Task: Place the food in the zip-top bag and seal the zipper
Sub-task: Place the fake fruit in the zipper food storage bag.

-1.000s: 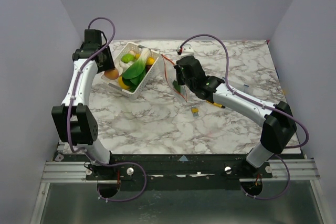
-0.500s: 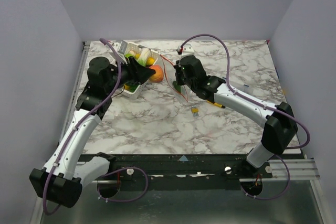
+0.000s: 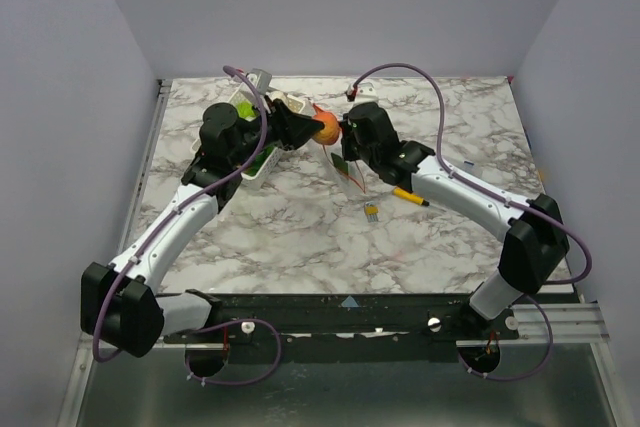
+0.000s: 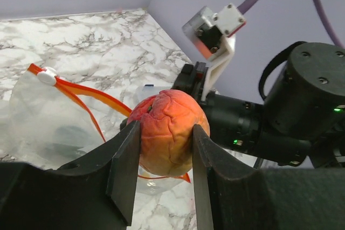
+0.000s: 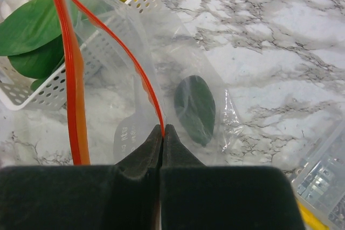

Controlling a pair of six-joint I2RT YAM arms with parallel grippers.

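Orange-red wrinkled toy fruit [image 4: 168,133]; clear floppy bag [image 5: 180,36], orange zipper [image 5: 73,79].

Bright, even light is supplied from overhead, and only faint, soft shadows are thrown on the marble table [image 3: 300,237]. A pale sheen is seen on the zip-top bag [image 5: 161,41]. The left gripper [image 4: 164,133] is rendered slightly soft near the lower edge of its wrist view.

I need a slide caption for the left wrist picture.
Left gripper holds an orange-red toy fruit in its jaws, close to the zipper of the clear zip-top bag.
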